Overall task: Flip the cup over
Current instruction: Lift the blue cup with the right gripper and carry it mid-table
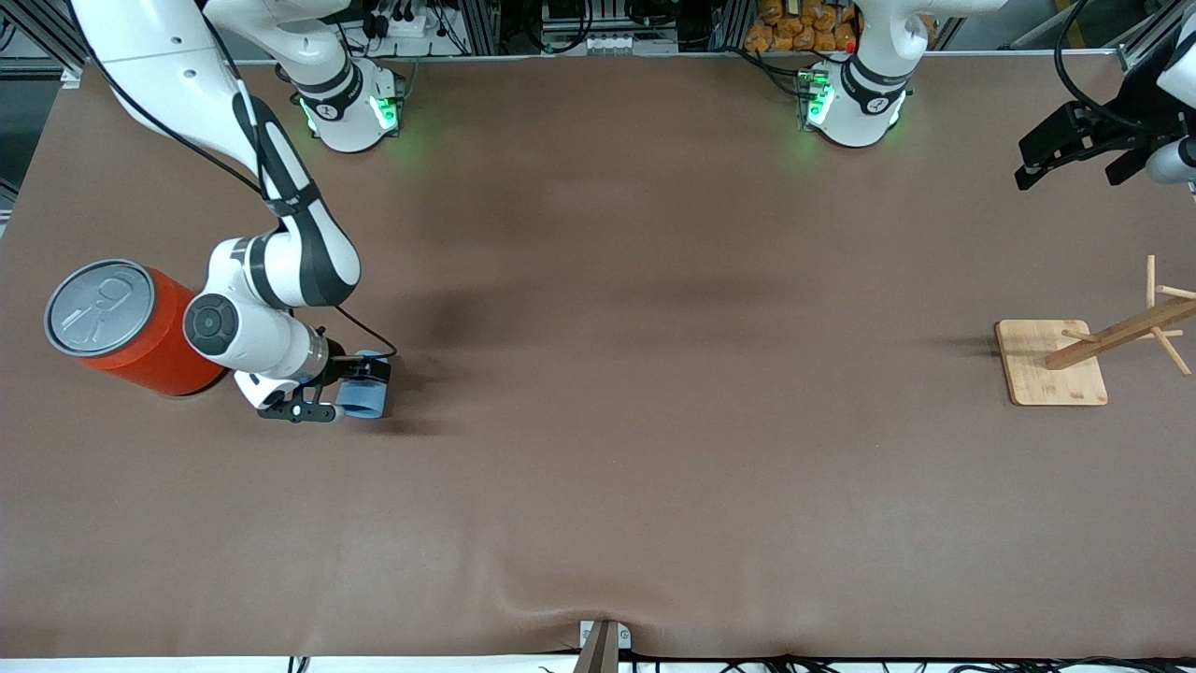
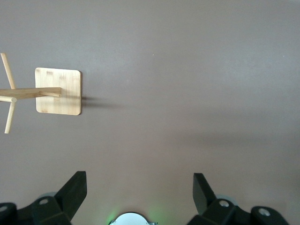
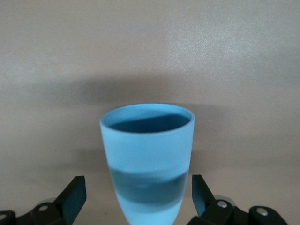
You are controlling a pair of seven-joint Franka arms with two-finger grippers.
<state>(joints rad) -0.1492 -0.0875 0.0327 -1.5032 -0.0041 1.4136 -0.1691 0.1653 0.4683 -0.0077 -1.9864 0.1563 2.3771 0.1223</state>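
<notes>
The light-blue cup (image 1: 367,398) appears to lie on its side on the brown table, beside the orange can, toward the right arm's end. My right gripper (image 1: 361,393) is low at the table, open around the cup's narrow end, with a gap on each side. In the right wrist view the cup (image 3: 147,154) sits between the open fingers (image 3: 75,194), its darker blue mouth pointing away from the gripper (image 3: 139,193). My left gripper (image 1: 1065,164) waits raised over the left arm's end of the table, open and empty; it also shows in the left wrist view (image 2: 140,187).
A large orange can (image 1: 140,341) with a grey pull-tab top stands close beside the right arm's wrist. A wooden rack on a square base (image 1: 1037,383) stands toward the left arm's end; it also shows in the left wrist view (image 2: 65,101).
</notes>
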